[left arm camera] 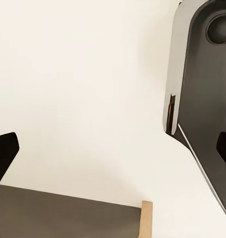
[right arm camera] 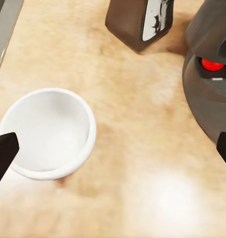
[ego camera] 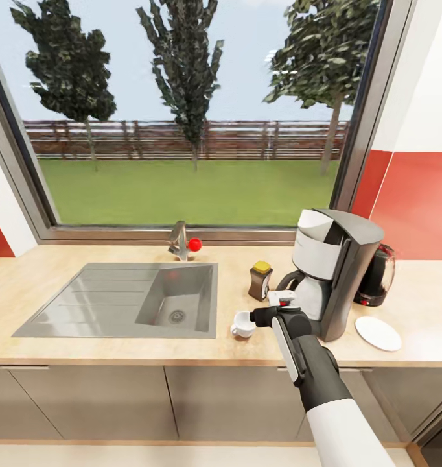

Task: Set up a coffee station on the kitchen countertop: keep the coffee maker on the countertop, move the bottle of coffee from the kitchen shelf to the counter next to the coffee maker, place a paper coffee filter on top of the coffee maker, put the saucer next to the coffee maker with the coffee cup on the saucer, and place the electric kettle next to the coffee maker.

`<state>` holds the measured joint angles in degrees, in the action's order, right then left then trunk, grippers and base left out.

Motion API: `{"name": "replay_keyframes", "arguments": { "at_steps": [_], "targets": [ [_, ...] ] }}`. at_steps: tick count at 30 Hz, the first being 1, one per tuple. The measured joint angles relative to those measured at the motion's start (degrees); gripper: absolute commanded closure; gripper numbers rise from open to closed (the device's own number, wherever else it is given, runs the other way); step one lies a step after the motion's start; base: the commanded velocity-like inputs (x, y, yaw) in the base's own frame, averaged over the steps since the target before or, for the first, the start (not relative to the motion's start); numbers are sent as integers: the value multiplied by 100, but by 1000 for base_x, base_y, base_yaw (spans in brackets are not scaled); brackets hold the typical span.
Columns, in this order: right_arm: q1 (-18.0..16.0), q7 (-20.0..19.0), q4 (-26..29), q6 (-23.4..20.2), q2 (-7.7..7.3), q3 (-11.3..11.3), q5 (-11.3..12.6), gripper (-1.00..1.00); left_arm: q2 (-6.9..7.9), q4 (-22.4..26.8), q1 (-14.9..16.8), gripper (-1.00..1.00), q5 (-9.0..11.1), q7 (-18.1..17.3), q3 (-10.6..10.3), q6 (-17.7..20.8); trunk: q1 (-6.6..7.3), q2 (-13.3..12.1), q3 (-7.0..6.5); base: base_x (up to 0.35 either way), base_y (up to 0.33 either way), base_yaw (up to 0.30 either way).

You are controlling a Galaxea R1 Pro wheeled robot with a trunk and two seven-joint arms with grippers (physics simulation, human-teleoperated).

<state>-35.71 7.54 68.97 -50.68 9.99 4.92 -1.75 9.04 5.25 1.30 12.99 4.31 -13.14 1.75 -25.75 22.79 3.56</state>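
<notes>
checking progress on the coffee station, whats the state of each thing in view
coffee maker: upright on the countertop, paper filter visible on top
bottle of coffee: upright, capped, left of the coffee maker
coffee cup: upright, empty, on the bare countertop, not on the saucer
saucer: flat, empty, right of the coffee maker
electric kettle: upright behind the coffee maker
right end effector: open, above the countertop beside the cup

The coffee maker (ego camera: 334, 272) half hides the electric kettle (ego camera: 376, 277).
</notes>
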Motion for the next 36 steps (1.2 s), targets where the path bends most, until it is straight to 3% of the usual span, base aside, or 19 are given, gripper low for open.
{"name": "replay_keyframes", "arguments": {
  "at_steps": [13, 36],
  "targets": [
    [1, 0, -23, -1, 0, -13, -3, -100, -1, 0, 0, -100, -1, -3, -8, 0, 1, 0, 0, 126, 18, 0],
    [2, -7, -615, 0, 0, -14, -3, -100, -1, -3, 0, -100, 0, -3, -8, 8, 0, 0, 0, 7, 2, 0]
  ]
}}
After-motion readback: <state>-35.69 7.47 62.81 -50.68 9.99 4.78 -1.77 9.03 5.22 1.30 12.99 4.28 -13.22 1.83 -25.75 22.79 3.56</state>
